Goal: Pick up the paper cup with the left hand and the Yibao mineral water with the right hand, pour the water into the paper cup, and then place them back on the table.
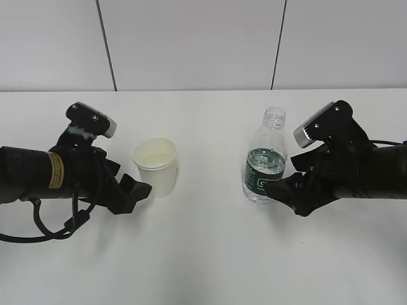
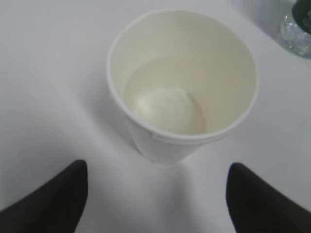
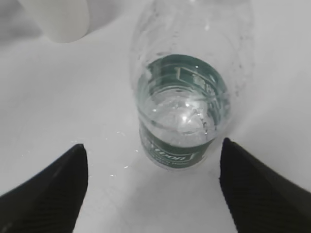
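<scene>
Exterior view: the paper cup (image 1: 156, 166) and the Yibao mineral water (image 1: 266, 157) both stand upright on the white bench (image 1: 203, 254), well apart, cup to the left and bottle to the right.
Left arm pose: low over the bench, reaching in from the left edge, yellow sticker on its side, grey module on top.
Left claw (image 1: 135, 192): spread wide, holding nothing, its tips just beside the cup's base.
Left wrist view: the cup (image 2: 181, 82) sits beyond the two fingers (image 2: 53, 199), apart from both; something pale lies in its bottom, possibly a little water.
Right arm pose: low, reaching in from the right edge, mirroring the left.
Right claw (image 1: 283, 189): spread wide, holding nothing, close by the bottle's lower part.
Right wrist view: the capless bottle (image 3: 187, 97) stands beyond the fingers (image 3: 262, 194), water pooled in its lower part.
</scene>
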